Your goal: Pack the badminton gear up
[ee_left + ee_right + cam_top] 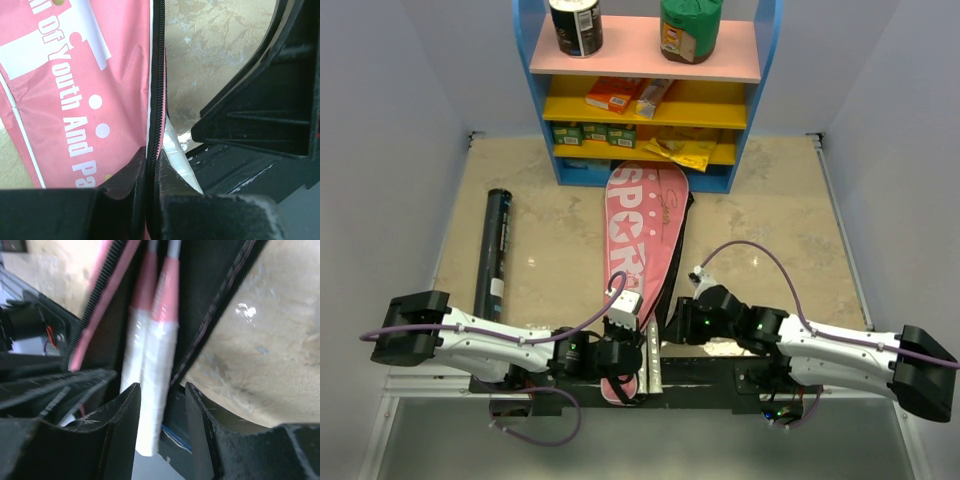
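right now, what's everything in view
racket-shaped fabric bag: one, pink with white lettering, table centre
rackets: two, pink shafts, white wrapped handles, inside bag
long tube: one, black, left of bag
shelf unit: one, blue and yellow, far edge
can, jar: one each, black-white, green, top shelf
small boxes, packets: several, orange, green, yellow, lower shelves
table: one, beige marbled
left gripper: one, black, shut on bag's zipper edge
right gripper: one, black, open, just right of racket handles
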